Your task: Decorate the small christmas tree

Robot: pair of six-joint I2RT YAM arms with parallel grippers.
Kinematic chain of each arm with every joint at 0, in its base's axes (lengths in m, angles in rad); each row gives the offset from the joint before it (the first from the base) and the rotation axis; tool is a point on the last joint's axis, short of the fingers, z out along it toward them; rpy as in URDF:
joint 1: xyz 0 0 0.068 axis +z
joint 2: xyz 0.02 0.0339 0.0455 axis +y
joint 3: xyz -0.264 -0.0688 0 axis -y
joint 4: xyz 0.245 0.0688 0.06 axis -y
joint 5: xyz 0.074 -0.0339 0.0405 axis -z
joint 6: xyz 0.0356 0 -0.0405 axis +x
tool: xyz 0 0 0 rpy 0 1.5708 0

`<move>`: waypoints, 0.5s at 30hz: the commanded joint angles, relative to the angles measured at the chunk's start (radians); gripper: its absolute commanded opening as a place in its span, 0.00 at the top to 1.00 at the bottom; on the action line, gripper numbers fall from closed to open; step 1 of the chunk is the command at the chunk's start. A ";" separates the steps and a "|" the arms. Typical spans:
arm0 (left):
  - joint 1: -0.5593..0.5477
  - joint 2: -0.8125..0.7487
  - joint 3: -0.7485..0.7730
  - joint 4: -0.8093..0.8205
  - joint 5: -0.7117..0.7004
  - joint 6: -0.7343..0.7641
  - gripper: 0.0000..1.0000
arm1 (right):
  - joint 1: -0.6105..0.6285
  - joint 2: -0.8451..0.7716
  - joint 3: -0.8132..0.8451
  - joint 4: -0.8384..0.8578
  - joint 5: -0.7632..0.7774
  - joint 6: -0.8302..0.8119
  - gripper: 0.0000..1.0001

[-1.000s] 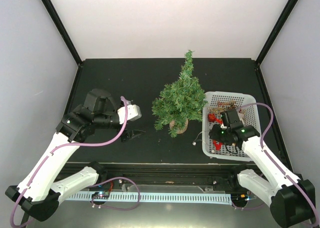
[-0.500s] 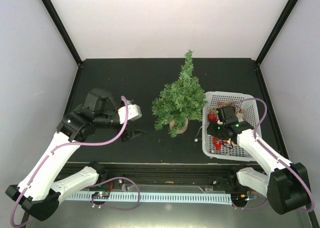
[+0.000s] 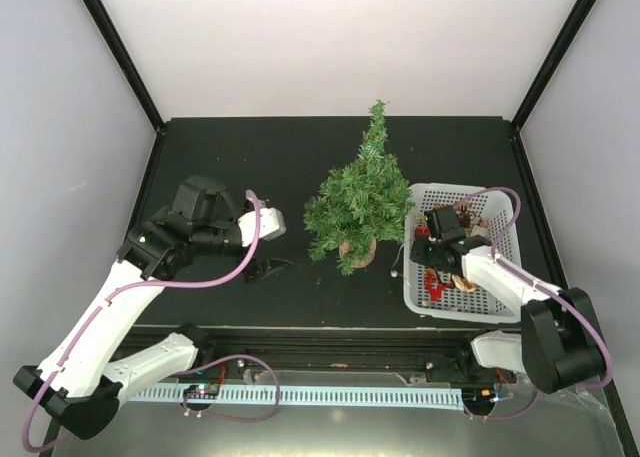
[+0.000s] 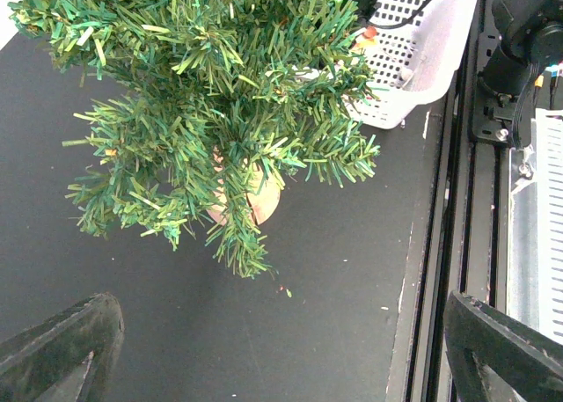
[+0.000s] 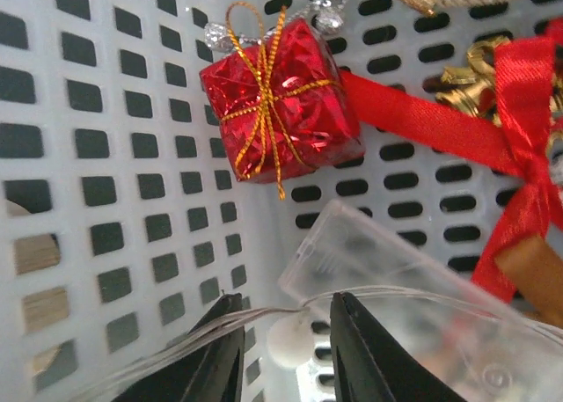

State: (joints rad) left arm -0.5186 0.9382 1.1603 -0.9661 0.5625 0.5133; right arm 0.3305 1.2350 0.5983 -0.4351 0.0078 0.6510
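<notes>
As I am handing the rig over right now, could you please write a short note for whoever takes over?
Left gripper: open, empty, high over the table, facing the small christmas tree.
Right gripper: inside the white basket, jaws narrowly apart around a thin wire beside a clear plastic case; not clamped.
Tree: upright, left of the basket, no ornament visible on it.
Red gift ornament and red ribbon bow lie in the basket.
Done: nothing hung.
Left: probably grip the wire, drape it, then add the ornaments.

- My left arm reaches forward, elbow raised; left gripper spread wide.
- My right arm angles inward; right gripper jaws narrowly apart.
</notes>
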 commanded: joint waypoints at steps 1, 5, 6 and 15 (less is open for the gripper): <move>-0.007 0.008 0.015 0.023 0.019 -0.001 0.01 | 0.004 0.048 0.029 0.088 0.070 -0.006 0.78; -0.007 0.006 0.012 0.023 0.020 -0.001 0.01 | 0.004 0.040 0.013 0.120 0.092 0.008 0.93; -0.007 0.004 0.011 0.022 0.020 -0.001 0.01 | 0.005 0.031 0.011 0.120 0.095 0.010 0.95; -0.007 0.004 0.008 0.026 0.021 -0.003 0.01 | 0.004 -0.108 0.013 0.027 0.145 0.004 0.99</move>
State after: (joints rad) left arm -0.5186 0.9386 1.1603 -0.9627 0.5655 0.5133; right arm 0.3305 1.1873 0.6014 -0.3687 0.0967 0.6579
